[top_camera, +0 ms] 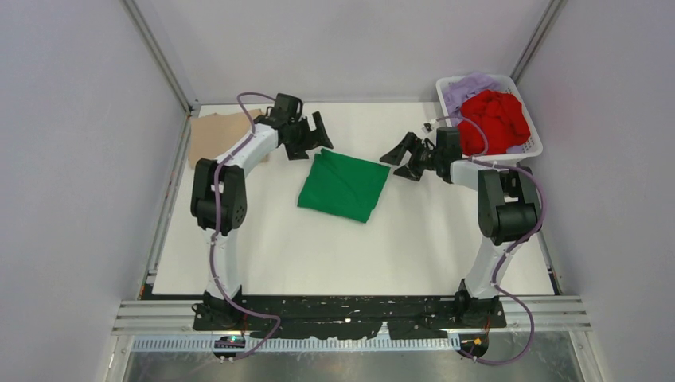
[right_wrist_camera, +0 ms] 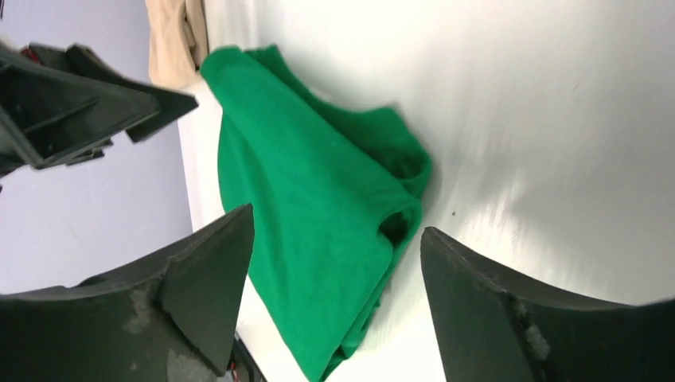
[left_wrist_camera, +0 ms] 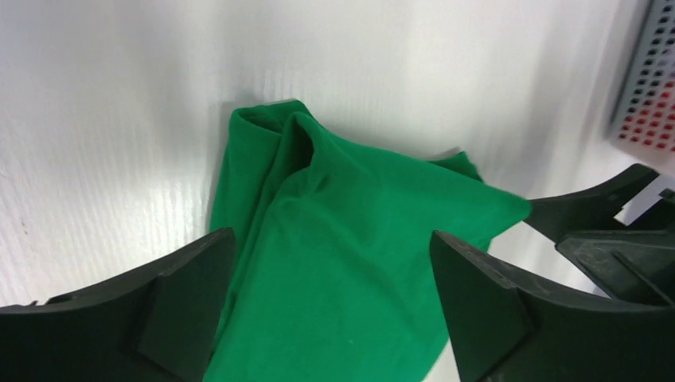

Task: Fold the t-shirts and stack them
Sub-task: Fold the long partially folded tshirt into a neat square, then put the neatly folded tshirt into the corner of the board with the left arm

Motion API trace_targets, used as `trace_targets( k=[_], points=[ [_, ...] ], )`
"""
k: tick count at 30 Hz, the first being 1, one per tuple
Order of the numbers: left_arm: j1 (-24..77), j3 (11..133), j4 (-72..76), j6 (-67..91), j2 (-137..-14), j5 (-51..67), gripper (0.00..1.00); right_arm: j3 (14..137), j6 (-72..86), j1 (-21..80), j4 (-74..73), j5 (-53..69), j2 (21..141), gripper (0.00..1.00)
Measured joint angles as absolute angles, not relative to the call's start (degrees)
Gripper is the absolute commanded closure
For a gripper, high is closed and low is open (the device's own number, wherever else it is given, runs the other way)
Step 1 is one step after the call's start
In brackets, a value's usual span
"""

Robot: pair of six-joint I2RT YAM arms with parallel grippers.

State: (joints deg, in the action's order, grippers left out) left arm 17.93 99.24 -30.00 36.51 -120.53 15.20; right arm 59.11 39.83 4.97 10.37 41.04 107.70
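Observation:
A folded bright green t-shirt (top_camera: 344,185) lies on the white table between the two arms; it also shows in the left wrist view (left_wrist_camera: 342,270) and the right wrist view (right_wrist_camera: 318,207). A tan t-shirt (top_camera: 220,134) lies at the table's far left, partly behind the left arm. A red t-shirt (top_camera: 495,119) and a pale lavender t-shirt (top_camera: 466,89) sit in the white basket (top_camera: 532,143). My left gripper (top_camera: 313,140) is open and empty above the green shirt's far left corner. My right gripper (top_camera: 403,158) is open and empty just right of the green shirt.
The basket stands at the table's far right corner, close behind my right arm. Grey walls enclose the table on the left, right and back. Its slotted side shows at the top right of the left wrist view (left_wrist_camera: 649,87).

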Motion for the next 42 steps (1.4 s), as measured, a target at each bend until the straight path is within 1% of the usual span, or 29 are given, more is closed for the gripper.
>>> trace_targets(
  k=[1,2,3,5,10,11,15,19,23,28,30,33,36,39,42],
  points=[
    [17.82,99.26,-30.11,36.69,-120.2,15.53,0.0,60.23,39.13,4.84,9.28,39.92,107.61,0.08],
    [17.72,99.18,-30.2,36.84,-119.72,15.84,0.0,60.93,38.39,4.73,8.49,38.81,107.39,0.07],
    [17.58,98.72,-30.02,36.93,-119.04,16.27,0.01,61.08,37.8,4.71,7.92,37.98,106.94,0.03],
    [17.58,96.66,-29.15,36.82,-117.01,17.56,0.01,60.12,36.36,4.64,5.82,35.94,104.57,0.01],
    [18.0,91.55,-27.4,35.99,-111.9,22.61,0.0,55.7,33.08,6.92,1.74,33.15,96.33,0.01],
    [18.2,91.55,-26.74,35.88,-111.83,24.05,0.0,55.31,32.71,7.99,1.21,32.99,95.13,0.04],
    [19.07,92.09,-25.08,36.62,-113.36,28.53,0.0,55.18,32.97,13.58,2.39,32.58,93.8,0.05],
    [19.73,94.94,-24.95,38.94,-118.28,29.41,0.0,55.35,35.86,17.56,6.5,32.16,96.29,0.04],
    [20.14,100.44,-25.74,42.15,-125.45,26.81,0.0,57.91,38.28,17.72,9.39,30.57,102.91,0.05],
    [19.97,109.65,-26.76,49.89,-134.82,24.93,0.0,62.28,40.75,17.3,11.55,28.03,111.02,0.05],
    [19.86,112.14,-27.35,52.45,-136.44,25.1,0.0,64.73,41.3,17.12,11.88,28.36,113.21,0.05],
    [19.62,112.49,-27.31,54.61,-136.77,25.08,0.0,67.11,41.12,17.02,11.99,28.14,115.02,0.05],
    [19.44,108.38,-25.12,55.16,-134.67,25.19,0.0,67.18,40.03,16.84,11.33,28.16,115.0,0.05],
    [19.79,97.67,-24.34,54.46,-127.57,23.88,0.0,67.11,37.43,16.75,9.02,27.53,113.82,0.04],
    [21.06,86.85,-25.54,52.45,-119.26,22.63,0.0,65.28,33.87,16.78,4.05,26.2,110.24,0.05]
  ],
)
